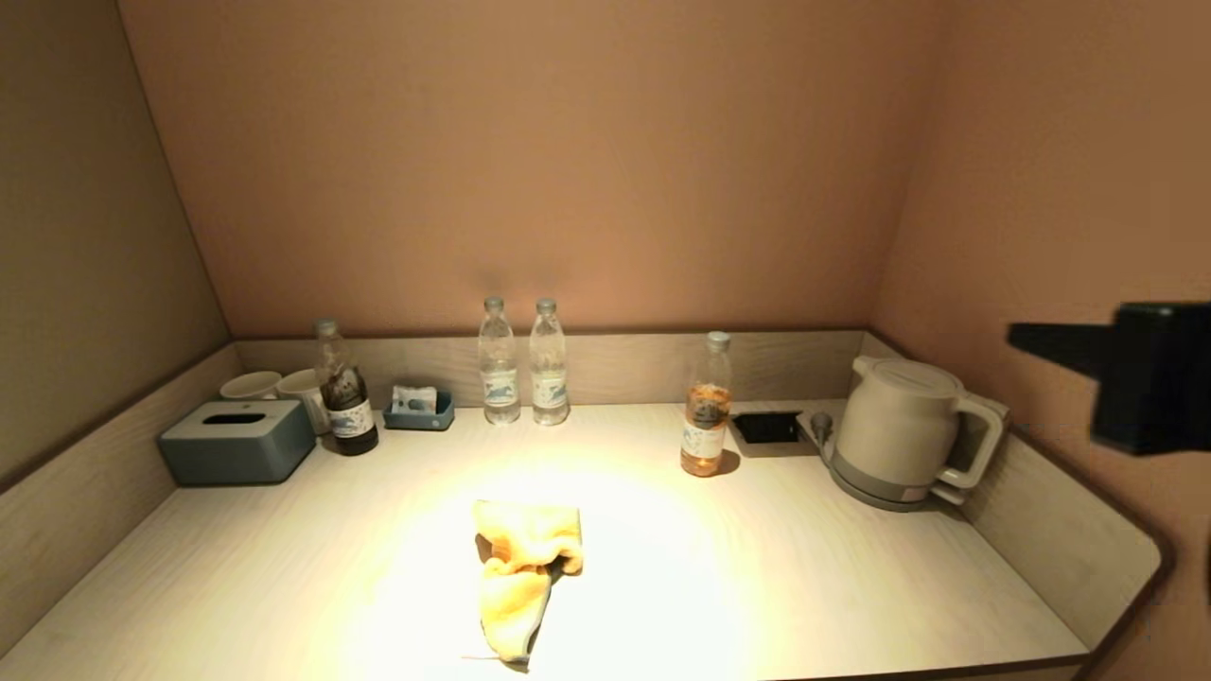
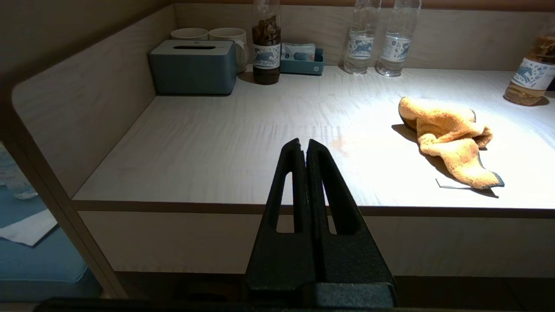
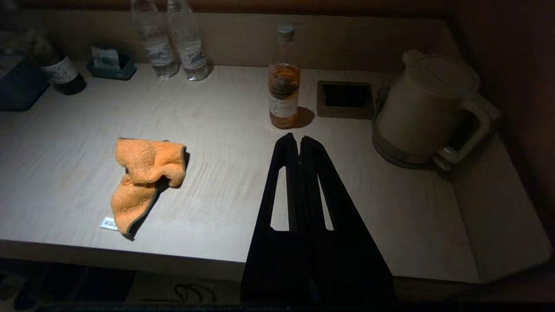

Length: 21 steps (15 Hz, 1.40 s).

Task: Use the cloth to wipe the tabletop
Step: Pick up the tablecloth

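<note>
A crumpled yellow-orange cloth (image 1: 523, 567) lies on the pale wooden tabletop (image 1: 284, 586), near the middle of its front edge. It also shows in the left wrist view (image 2: 448, 138) and the right wrist view (image 3: 145, 173). My left gripper (image 2: 303, 142) is shut and empty, hovering over the front edge, left of the cloth and apart from it. My right gripper (image 3: 298, 138) is shut and empty, held above the right half of the table, right of the cloth. Part of my right arm (image 1: 1149, 378) shows at the right edge of the head view.
Along the back stand a grey-blue tissue box (image 1: 236, 442), two mugs (image 1: 251, 385), a dark bottle (image 1: 345, 392), a small tray (image 1: 419, 411), two water bottles (image 1: 499, 364), a tea bottle (image 1: 707, 407), a socket panel (image 1: 766, 427) and a white kettle (image 1: 899, 430). Raised walls edge the left, back and right sides.
</note>
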Available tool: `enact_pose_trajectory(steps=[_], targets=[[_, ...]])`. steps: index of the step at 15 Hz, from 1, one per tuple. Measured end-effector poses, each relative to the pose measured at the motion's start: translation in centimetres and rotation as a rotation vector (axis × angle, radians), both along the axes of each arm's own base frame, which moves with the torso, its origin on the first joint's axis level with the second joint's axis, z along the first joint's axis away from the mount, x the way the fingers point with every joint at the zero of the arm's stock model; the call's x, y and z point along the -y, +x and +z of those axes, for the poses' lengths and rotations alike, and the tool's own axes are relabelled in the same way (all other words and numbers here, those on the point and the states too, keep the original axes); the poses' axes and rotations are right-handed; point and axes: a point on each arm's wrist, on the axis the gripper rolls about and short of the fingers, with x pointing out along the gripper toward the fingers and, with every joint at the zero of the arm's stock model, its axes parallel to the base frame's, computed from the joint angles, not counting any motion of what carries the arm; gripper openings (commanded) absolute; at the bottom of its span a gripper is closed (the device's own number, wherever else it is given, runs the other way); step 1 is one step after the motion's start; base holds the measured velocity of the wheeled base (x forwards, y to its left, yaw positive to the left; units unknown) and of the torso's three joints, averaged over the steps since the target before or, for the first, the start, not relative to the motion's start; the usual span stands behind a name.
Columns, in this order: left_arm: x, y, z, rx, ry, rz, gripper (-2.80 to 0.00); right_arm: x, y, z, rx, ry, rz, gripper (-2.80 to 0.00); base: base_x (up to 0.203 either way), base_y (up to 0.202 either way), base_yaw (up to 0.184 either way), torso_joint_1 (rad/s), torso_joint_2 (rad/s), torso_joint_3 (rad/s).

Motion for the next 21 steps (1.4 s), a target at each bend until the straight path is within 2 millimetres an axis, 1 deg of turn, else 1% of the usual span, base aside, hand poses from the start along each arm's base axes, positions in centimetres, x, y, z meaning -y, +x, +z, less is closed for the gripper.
enact_pose_trajectory(steps=[3,5,7,9,11,14,18,20,21], targets=[[0.0,0.0,0.0,-0.001,0.0,-0.001,-2.8,3.7,-3.3,-0.8,0.073,0.013,-0.218,-2.8,0.0,0.0,0.0,0.0,0.0,0.0],[0.0,0.0,0.0,0.0,0.0,-0.001,-2.8,5.5,-5.7,-1.5,0.125,0.027,-0.385,-2.8,0.0,0.0,0.0,0.0,0.0,0.0],[0.0,0.0,0.0,-0.001,0.0,0.0,-2.8,6.6,-8.5,-2.4,0.185,0.044,-0.527,-2.8,0.0,0.0,0.0,0.0,0.0,0.0],[0.0,0.0,0.0,0.0,0.0,0.0,-2.8,6.9,-11.2,-4.0,0.239,0.058,-0.604,-2.8,0.0,0.0,0.0,0.0,0.0,0.0],[0.0,0.0,0.0,0.0,0.0,0.0,-2.8,6.8,-13.4,-5.5,0.297,0.077,-0.606,-2.8,0.0,0.0,0.0,0.0,0.0,0.0],[0.0,0.0,0.0,0.0,0.0,0.0,-2.8,6.5,-16.1,-7.8,0.377,0.102,-0.523,-2.8,0.0,0.0,0.0,0.0,0.0,0.0],[0.0,0.0,0.0,0.0,0.0,0.0,-2.8,6.3,-18.1,-9.4,0.453,0.109,-0.364,-2.8,0.0,0.0,0.0,0.0,0.0,0.0],[0.0,0.0,0.0,0.0,0.0,0.0,-2.8,6.2,-19.2,-10.8,0.498,0.097,-0.297,-2.8,0.0,0.0,0.0,0.0,0.0,0.0],[0.0,0.0,0.0,0.0,0.0,0.0,-2.8,6.1,-19.3,-11.6,0.503,0.082,-0.266,-2.8,0.0,0.0,0.0,0.0,0.0,0.0]])
